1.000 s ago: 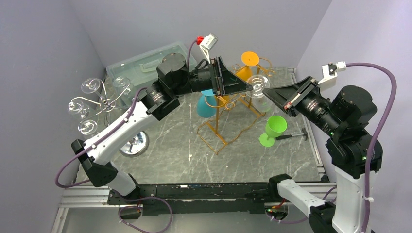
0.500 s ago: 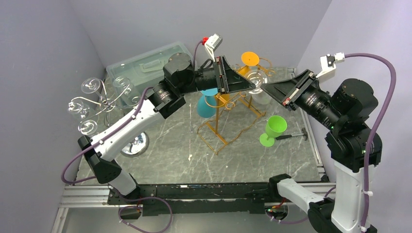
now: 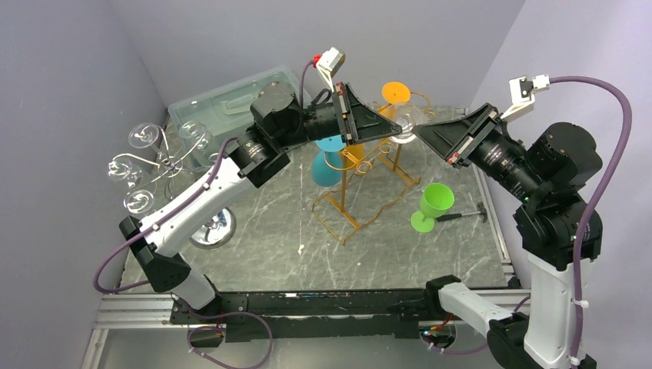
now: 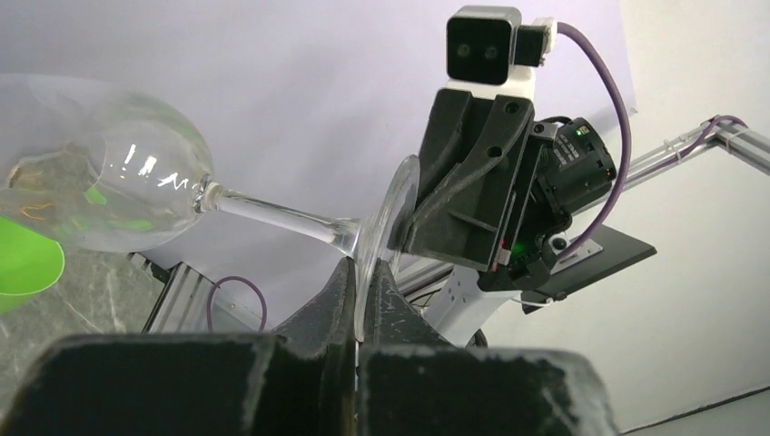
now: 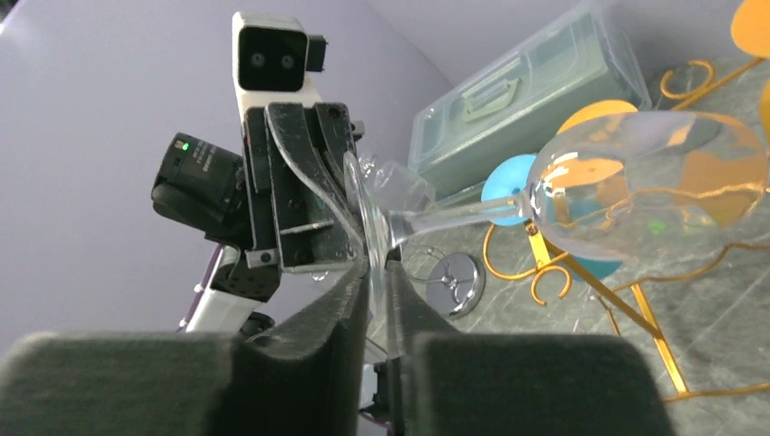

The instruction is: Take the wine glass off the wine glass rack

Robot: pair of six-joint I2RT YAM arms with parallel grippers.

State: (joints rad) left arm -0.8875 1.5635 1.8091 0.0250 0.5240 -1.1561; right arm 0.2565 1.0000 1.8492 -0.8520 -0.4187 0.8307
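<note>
The clear wine glass (image 3: 406, 119) hangs in the air between my two grippers, off the golden wire wine glass rack (image 3: 346, 207). It hangs upside down, with the bowl (image 4: 136, 191) left of the stem in the left wrist view. My left gripper (image 3: 398, 132) is shut on the rim of its round foot (image 4: 390, 218), which is pinched at the fingertips (image 4: 361, 272). My right gripper (image 5: 374, 272) faces it from the other side. Its jaws stand a little apart, with the same foot in the narrow gap. The bowl (image 5: 645, 182) shows above the rack (image 5: 636, 309).
A teal glass (image 3: 327, 165) and an orange glass (image 3: 396, 92) hang on the rack. A green glass (image 3: 434, 204) stands on the table beside a small hammer (image 3: 465, 215). A chrome stand (image 3: 154, 165) with clear glasses is at the left. A clear plastic box (image 3: 231, 104) sits at the back.
My left gripper has closed on the glass's foot. The right gripper's jaws, shut on that foot before, have eased slightly apart.
</note>
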